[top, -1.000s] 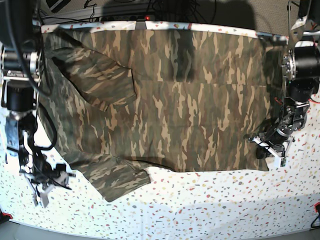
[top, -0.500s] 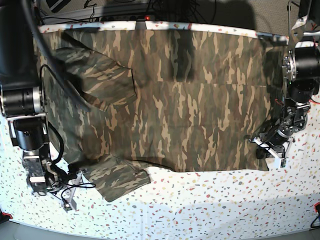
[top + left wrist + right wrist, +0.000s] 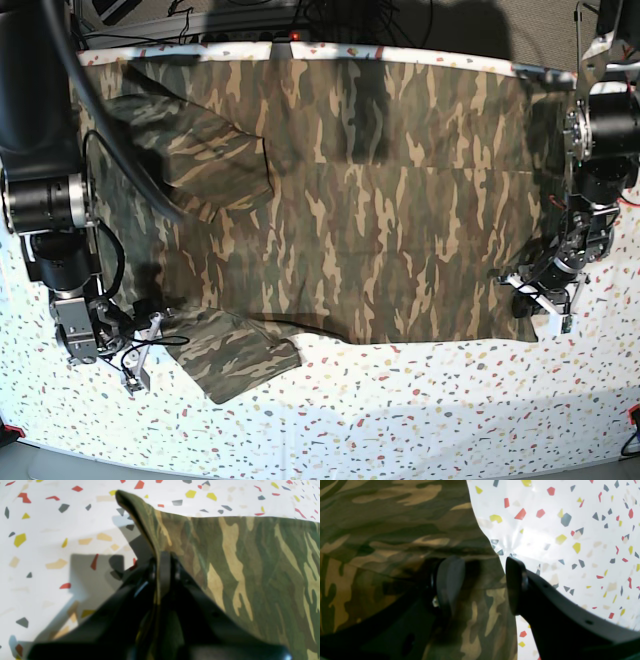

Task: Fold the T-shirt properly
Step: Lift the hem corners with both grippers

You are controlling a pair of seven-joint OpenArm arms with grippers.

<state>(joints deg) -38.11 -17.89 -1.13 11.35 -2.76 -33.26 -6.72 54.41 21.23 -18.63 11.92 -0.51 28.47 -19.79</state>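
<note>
Mostly spread flat over the speckled desk (image 3: 420, 420): one T-shirt (image 3: 380, 200), camouflage in olive, brown and tan, reaching nearly to the desk's far edge. One sleeve folded in over the body on the base view's left, far side; the other sleeve (image 3: 235, 352) lying at the near left, angled out past the shirt's near edge. Faint crease line across the body. Near right corner of the shirt lifted off the desk.

Two hands counted. Left hand (image 3: 540, 300) at that near right corner, closed tight on the cloth. Right hand (image 3: 140, 350) at the near sleeve's shoulder end, jaws spread wide, nothing gripped.

Seen only in the left wrist view: fabric edge pinched upright between the closed fingers (image 3: 163, 572), rising as a ridge to a raised tip, casting a shadow on the desk beside it. Seen only in the right wrist view: one finger (image 3: 450, 580) over the sleeve cloth, the other over bare desk just past the cloth's edge. Whole shape of the shirt visible in the base view alone.
</note>
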